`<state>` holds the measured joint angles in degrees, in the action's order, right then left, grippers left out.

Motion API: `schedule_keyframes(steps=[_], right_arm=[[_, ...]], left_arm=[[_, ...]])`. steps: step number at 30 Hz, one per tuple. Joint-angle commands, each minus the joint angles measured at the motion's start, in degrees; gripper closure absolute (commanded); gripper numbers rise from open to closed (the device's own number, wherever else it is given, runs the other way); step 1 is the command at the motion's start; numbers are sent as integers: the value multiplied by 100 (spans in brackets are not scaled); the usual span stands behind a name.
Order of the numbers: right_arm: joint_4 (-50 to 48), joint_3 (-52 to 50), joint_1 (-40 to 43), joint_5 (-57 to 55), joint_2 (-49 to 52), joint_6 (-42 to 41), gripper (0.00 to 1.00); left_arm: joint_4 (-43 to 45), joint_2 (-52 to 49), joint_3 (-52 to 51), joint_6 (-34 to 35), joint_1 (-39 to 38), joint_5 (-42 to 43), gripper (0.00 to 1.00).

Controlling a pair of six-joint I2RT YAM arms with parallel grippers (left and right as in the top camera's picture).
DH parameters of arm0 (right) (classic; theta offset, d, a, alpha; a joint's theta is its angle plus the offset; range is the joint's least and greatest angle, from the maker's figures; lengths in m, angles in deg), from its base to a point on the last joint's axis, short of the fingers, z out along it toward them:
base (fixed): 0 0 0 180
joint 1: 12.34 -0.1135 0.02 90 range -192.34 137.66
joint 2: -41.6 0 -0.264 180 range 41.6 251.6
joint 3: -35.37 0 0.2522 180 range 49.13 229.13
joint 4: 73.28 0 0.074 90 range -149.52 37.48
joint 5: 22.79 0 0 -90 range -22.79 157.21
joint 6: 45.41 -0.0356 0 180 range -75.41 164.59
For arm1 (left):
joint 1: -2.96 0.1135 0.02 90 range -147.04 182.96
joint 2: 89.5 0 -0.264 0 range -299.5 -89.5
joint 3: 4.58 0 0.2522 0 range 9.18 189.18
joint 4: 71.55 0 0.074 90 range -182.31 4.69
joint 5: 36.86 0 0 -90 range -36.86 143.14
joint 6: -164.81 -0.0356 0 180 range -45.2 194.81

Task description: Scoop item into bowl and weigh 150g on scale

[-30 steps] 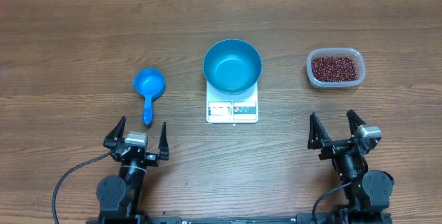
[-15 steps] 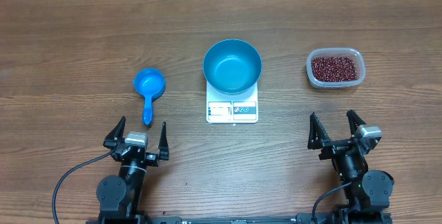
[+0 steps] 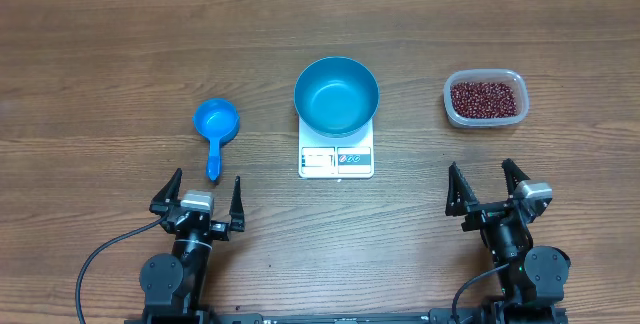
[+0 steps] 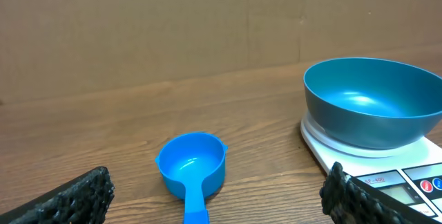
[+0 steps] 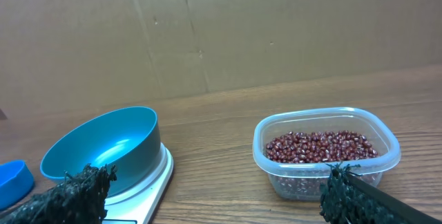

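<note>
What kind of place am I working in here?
Probably a staged test bench rather than a kitchen: a wooden table backed by plain cardboard panels, with a scale, blue bowl, scoop and tub of beans laid out.

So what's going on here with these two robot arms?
Nothing is being handled. The left gripper and right gripper sit open and empty at the near edge. The empty blue bowl rests on the scale, the blue scoop lies just ahead of the left one, and the beans are all in the clear tub on the right. Scooping hasn't begun.
</note>
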<state>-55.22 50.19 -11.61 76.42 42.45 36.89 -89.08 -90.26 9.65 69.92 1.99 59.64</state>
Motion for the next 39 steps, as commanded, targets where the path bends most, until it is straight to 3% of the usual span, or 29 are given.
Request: schedule_keyframes(steps=[1,39], right_arm=[[-31,-61,31,31,-68,50,0],[-31,-61,31,31,-68,50,0]], left_arm=[[-9,50,-20,-96,59,61,1],[105,50,-17,-260,59,83,0]])
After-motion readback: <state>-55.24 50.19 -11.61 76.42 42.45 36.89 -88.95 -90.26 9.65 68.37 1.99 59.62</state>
